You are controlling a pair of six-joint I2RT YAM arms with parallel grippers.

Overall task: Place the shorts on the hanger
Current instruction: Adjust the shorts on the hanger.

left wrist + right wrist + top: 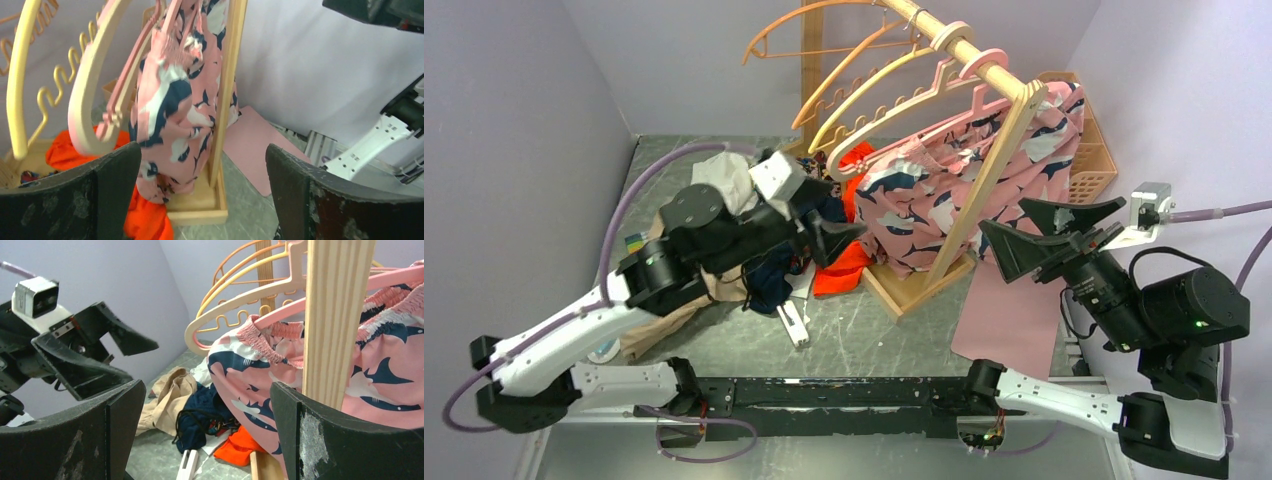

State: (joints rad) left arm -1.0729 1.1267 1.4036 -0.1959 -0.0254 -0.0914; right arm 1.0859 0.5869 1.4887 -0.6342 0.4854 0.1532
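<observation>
The shorts (921, 205) hang by their gathered waistband from the pink hanger (285, 311), whose hook sits on the wooden rail (944, 40) of the rack (987, 165). The fabric drapes down against the rack's slanted upright, its lower hem close to the rack's base on the bench (864, 335). An orange-red garment (839, 272) lies just beside that base, with a heap of other clothes further left. A pale hanger (894, 112) hangs on the rail next to the pink one.

The left gripper (839, 222) hovers near the left side of the shorts, spread wide with nothing between its 2 fingers. The right gripper (1002, 213) sits on the other side of the upright, also wide and empty, not touching the fabric.

By the look of it, the hanging step is done or nearly so, and this is the adjusting stage. The far side of the waistband is hidden by the upright, so I cannot tell whether it sits evenly. The next move likely calls for closing the left gripper at the left side of the shorts without nudging the hanger from the rail.
</observation>
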